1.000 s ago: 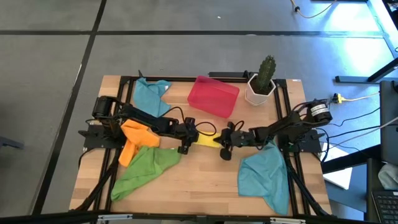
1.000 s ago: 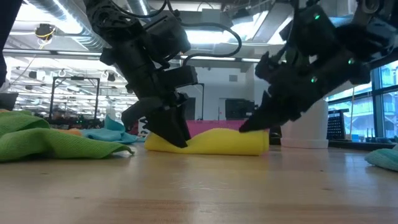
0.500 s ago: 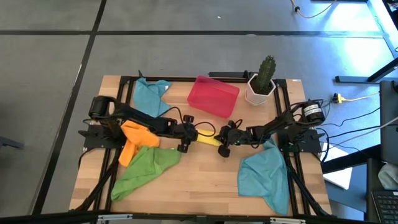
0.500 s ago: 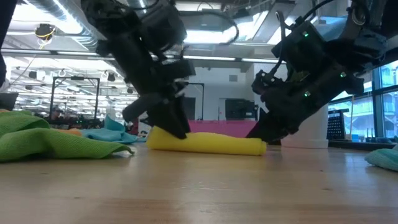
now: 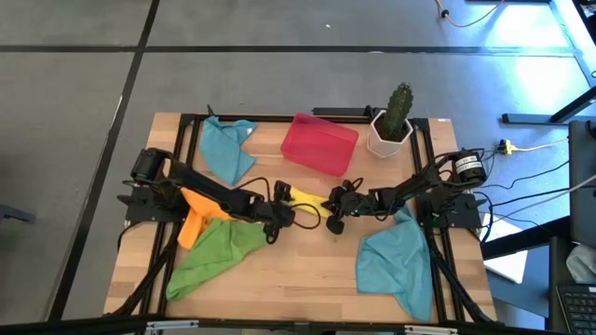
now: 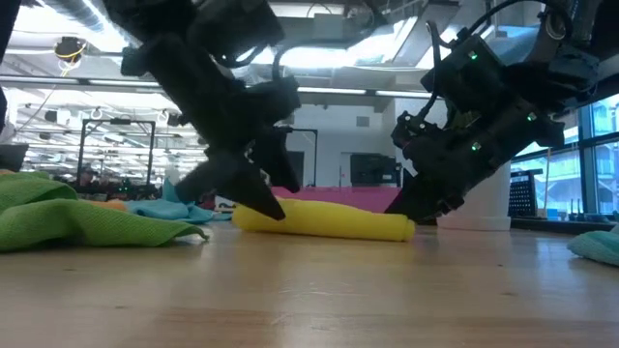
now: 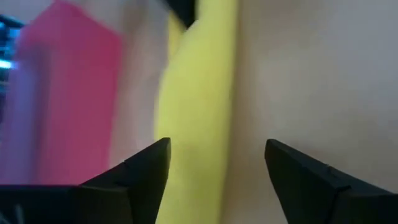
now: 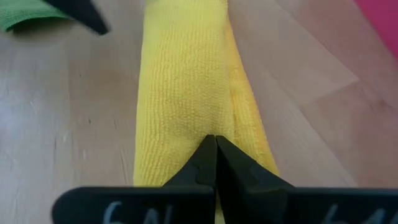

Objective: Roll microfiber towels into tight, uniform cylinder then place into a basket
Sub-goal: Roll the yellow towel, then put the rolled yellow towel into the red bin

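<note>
Bare wood table [image 5: 307, 270] at six o'clock leaves me room; left gripper [image 5: 279, 216] released beside the yellow roll [image 5: 310, 199], right gripper [image 5: 337, 220] clenched empty on its three-o'clock end.

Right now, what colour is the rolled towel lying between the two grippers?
Yellow. The rolled towel shows best in the right wrist view.

Yellow rolled towel [image 8: 186, 93] (plain), red basket [image 5: 319, 144].

Grey floor [image 5: 74, 140] with dark seams — ceiling ducts [image 6: 87, 39], bright windows [image 6: 595, 164] behind.
</note>
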